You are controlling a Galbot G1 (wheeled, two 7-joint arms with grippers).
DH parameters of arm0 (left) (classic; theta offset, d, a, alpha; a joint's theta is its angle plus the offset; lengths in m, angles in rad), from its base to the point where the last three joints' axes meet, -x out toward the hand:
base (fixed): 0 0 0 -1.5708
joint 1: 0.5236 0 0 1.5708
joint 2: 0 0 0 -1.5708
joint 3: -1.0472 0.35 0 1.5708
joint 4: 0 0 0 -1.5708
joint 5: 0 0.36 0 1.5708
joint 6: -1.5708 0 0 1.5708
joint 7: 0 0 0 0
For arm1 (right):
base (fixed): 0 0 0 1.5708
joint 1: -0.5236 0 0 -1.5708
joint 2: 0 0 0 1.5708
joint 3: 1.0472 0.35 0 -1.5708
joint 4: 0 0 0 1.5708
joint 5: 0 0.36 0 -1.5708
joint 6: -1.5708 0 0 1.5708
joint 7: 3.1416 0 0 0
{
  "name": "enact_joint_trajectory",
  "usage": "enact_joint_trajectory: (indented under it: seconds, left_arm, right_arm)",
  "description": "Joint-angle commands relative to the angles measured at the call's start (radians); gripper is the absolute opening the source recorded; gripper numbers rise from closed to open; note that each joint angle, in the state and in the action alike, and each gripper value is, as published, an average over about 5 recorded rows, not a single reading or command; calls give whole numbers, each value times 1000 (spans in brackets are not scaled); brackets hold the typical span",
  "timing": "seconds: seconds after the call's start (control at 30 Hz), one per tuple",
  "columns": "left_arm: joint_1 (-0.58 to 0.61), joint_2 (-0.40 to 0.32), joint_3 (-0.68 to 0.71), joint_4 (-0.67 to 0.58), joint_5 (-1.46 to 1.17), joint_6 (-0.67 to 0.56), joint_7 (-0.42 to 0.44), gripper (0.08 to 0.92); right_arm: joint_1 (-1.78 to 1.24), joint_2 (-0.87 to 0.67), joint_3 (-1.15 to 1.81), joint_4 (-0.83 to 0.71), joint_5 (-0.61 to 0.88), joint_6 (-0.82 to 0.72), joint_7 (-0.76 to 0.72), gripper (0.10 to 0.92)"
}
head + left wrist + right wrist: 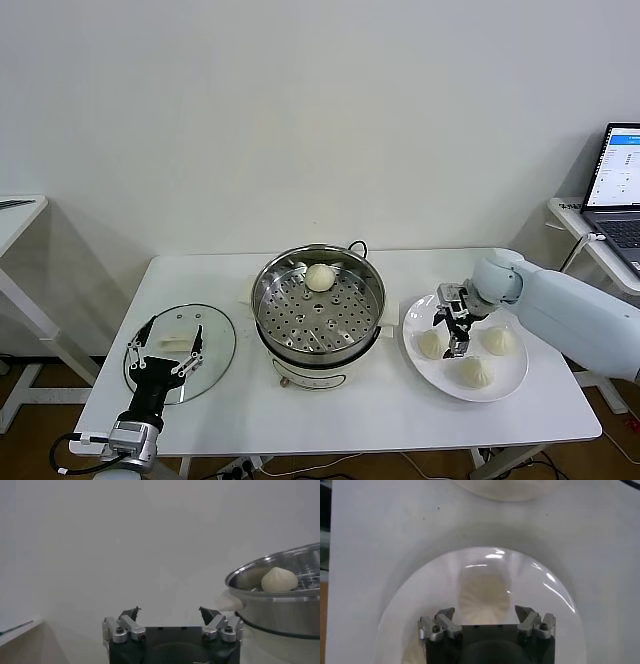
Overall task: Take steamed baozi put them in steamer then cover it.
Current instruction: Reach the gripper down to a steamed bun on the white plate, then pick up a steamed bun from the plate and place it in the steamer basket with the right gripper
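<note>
The steamer (318, 352) stands mid-table with one baozi (320, 277) on its perforated tray. Three more baozi lie on a white plate (512, 378) to its right. My right gripper (453, 338) hangs open just above the plate, over the left-hand baozi (430, 344). In the right wrist view that baozi (484, 592) lies below and between the open fingers of the gripper (485, 614), apart from them. The glass cover (215, 345) lies flat at the table's left. My left gripper (165, 355) hovers open over it. The left wrist view shows the open gripper (170, 614), the steamer (280, 605) and its baozi (279, 579).
A laptop (620, 185) sits on a side table at the far right. Another white table (15, 215) stands at the far left. A black cord (357, 246) runs behind the steamer. Bare tabletop (350, 410) lies in front of the steamer.
</note>
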Motion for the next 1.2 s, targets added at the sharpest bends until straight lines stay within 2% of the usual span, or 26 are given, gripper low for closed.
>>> enact_joint_trajectory:
  seconds: [0.03,0.33,0.77,0.93,1.2]
  left_arm:
    - [0,-1,2,1,2,1,-1,823]
    - [-3,-1,1,3,2,0,-1,823]
    - [-4,-5,2,4,1,0,-2,823]
    - [-2,-7,3,1,2,0,-3,823]
    - [2,-4,2,-8,4,1,-3,823]
  right_arm:
    - [-34,14,23,-15,-21,-5,9,823]
    - [-30,17,19,-21,-37,-9,1,814]
    - [-31,28,27,-28,-45,-7,-4,702]
    - [-27,14,33,-15,-40,-8,-14,696]
    - [131,-93,-60,105,107,-39,-33,696]
